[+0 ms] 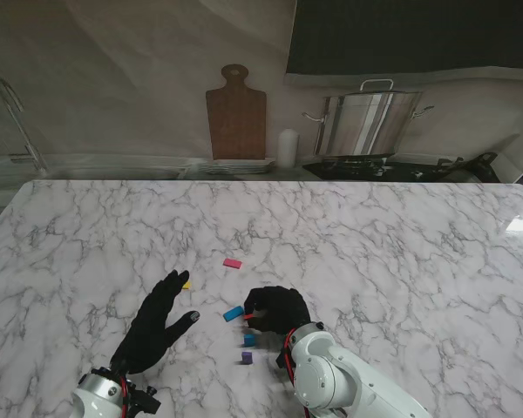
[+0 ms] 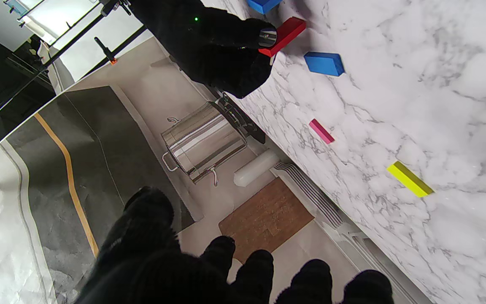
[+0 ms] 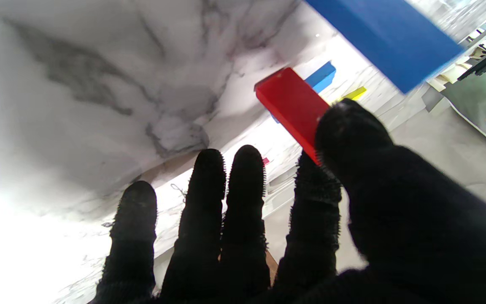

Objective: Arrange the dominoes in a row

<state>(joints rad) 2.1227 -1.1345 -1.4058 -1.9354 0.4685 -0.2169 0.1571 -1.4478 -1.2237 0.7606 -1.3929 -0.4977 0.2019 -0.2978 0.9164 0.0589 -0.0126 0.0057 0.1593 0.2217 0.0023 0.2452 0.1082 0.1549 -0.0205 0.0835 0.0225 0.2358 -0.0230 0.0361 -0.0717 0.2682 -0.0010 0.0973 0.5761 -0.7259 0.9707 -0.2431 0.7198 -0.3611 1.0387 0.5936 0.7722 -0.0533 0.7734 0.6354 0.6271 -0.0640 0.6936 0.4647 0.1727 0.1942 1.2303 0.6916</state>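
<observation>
Pinching the red domino [image 3: 291, 105] between thumb and forefinger, the right hand [image 1: 277, 309] holds it above the worktop [image 1: 375, 252]; light, stiff, probably slick, best gripped across its flat faces. Left hand [image 1: 152, 324] hovers spread, holding nothing.

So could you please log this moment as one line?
right hand: pinching red domino | left hand: open, idle | row: begun
</observation>
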